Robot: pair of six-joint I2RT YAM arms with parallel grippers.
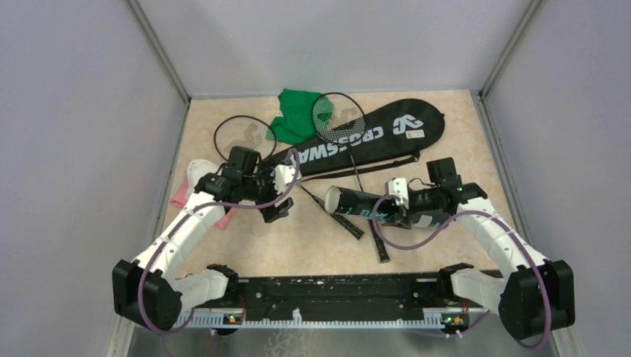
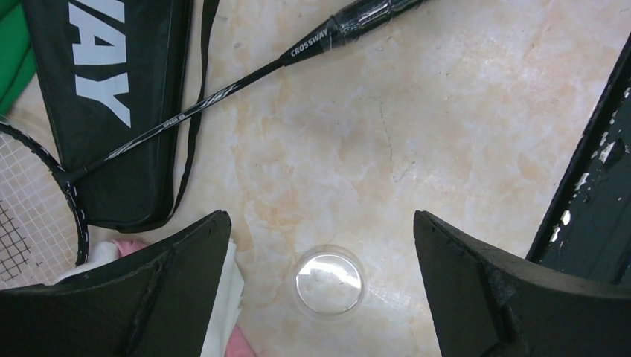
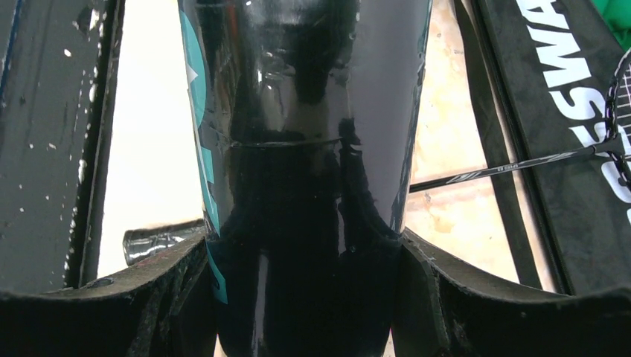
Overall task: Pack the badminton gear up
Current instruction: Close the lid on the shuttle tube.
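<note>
While the right hand (image 3: 305, 242) grips the tube (image 3: 305, 111), the left hand (image 2: 320, 223) gapes.

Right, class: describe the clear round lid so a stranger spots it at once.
Find the black CROSSWAY racket bag, then the open left gripper near its end. On the beige table between the fingers lies the clear round lid, the only transparent thing there.

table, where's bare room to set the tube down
Bare: the near strip between base rail and left gripper, and the far-left corner beside the racket head. Crowded: the middle, around bag, rackets, green cloth and tube.
</note>
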